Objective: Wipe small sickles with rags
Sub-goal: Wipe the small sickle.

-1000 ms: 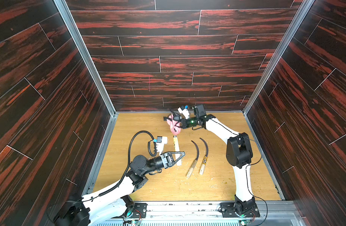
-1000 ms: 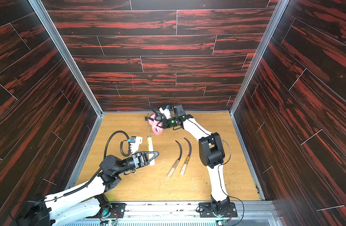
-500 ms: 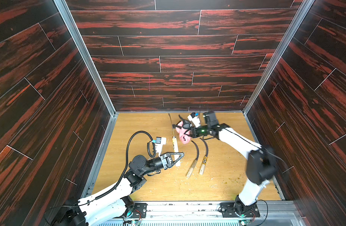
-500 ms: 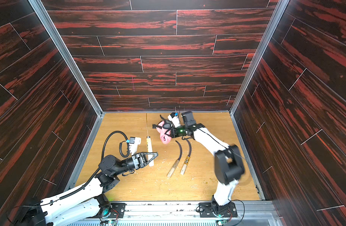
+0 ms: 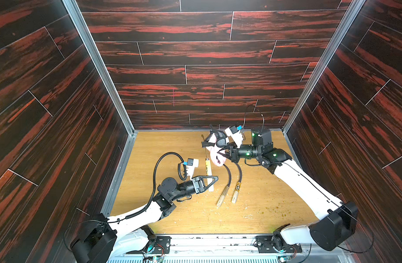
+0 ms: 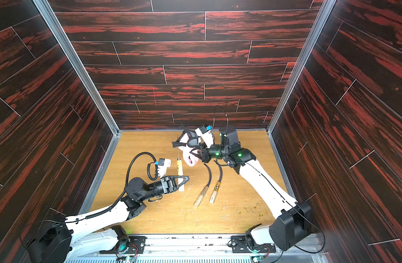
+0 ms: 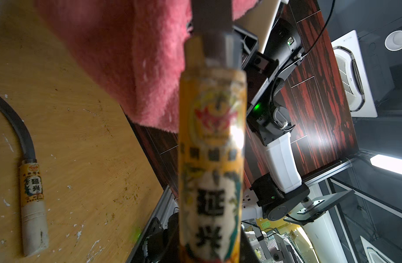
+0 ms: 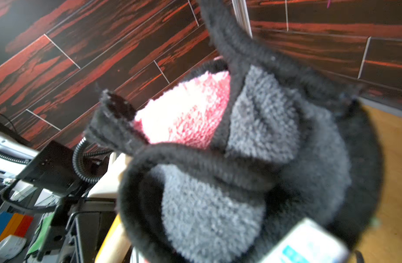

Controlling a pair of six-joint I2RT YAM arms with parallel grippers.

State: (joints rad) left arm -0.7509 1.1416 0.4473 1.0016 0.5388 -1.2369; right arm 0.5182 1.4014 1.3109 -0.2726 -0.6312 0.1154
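The wiping step looks to be in hand. The left pincer [image 5: 212, 182] is pressed shut on the pale butt of the held sickle [image 5: 208, 167], whose blade points away from its tips. The right pincer [image 5: 221, 154] is clamped on the pink rag [image 5: 216, 157], which hangs bunched against that blade just above the neck. I cannot tell whether the cloth wraps the blade. Next, I'd judge, the rag must be drawn along the curve toward the tip while the left grip holds firm. Count: three sickles and one rag. The two loose sickles [image 5: 223, 195] [image 5: 235, 195] lie side by side on the worktop [image 5: 172, 141], just beyond the left pincer's tips
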